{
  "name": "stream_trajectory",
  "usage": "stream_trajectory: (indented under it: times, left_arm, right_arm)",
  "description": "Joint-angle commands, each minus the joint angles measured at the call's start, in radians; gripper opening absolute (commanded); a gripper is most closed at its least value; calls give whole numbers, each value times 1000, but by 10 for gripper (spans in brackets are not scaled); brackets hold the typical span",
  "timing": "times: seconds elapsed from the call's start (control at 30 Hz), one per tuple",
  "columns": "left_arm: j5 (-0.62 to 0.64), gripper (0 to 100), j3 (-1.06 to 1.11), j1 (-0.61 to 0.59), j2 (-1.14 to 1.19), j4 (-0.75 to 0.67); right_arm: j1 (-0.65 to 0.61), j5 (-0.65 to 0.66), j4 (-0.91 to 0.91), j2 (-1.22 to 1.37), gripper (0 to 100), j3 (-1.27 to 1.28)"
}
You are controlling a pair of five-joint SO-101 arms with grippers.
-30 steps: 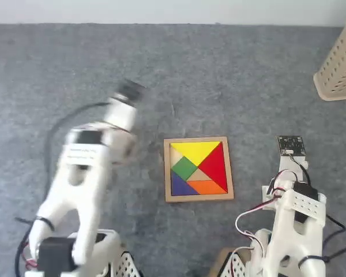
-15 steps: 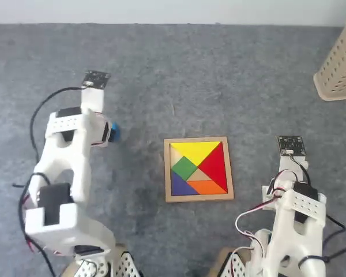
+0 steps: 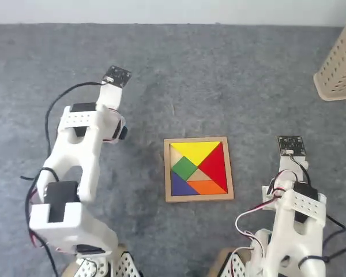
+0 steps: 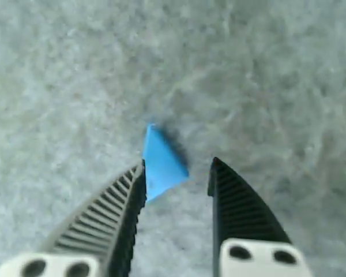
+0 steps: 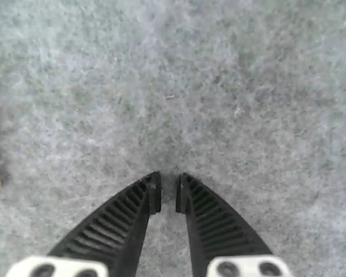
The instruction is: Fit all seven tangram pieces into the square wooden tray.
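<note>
Between the two arms on the grey, felt-covered counter (image 3: 230, 75) lies the square wooden tray (image 3: 199, 198), flat and square to the counter's edges. It holds a large yellow triangle (image 3: 194, 151) along its far side, a large red triangle (image 3: 216, 167) along the side nearer the right arm (image 3: 294, 208), a green square (image 3: 184, 168) toward the middle, a dark blue triangle (image 3: 179, 186) in the near corner and an orange piece (image 3: 207, 187) along the near edge. A small pale patch (image 3: 200, 175) among them may be bare wood or a plain piece; the high view does not settle it.

Well apart from the tray, beneath the left arm (image 3: 81, 156), a small light blue triangle piece (image 4: 160, 164) lies flat on the counter. The left gripper (image 4: 177, 166) is about half open over it, one finger (image 4: 127, 202) at the triangle's edge and the other standing clear of it.

The right gripper (image 5: 168, 186) hangs just above bare counter beside the tray, pinched almost together on nothing.

A cream perforated basket (image 3: 339, 63) stands at the far right corner.
</note>
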Motion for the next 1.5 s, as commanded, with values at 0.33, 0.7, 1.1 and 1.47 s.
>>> stream_trajectory:
  times: [0.33,0.7,1.1,1.47]
  left_arm:
    - [-61,171,-156,-29,146,48]
    - [-100,108,-162,-110,146,49]
    - [-15,111,-202,-114,117,72]
    - [80,112,-248,-38,106,110]
  right_arm:
    - [-8,15,-15,-22,84,-5]
    - [-8,15,-15,-22,84,-5]
    - [-8,15,-15,-22,84,-5]
    - [-8,15,-15,-22,84,-5]
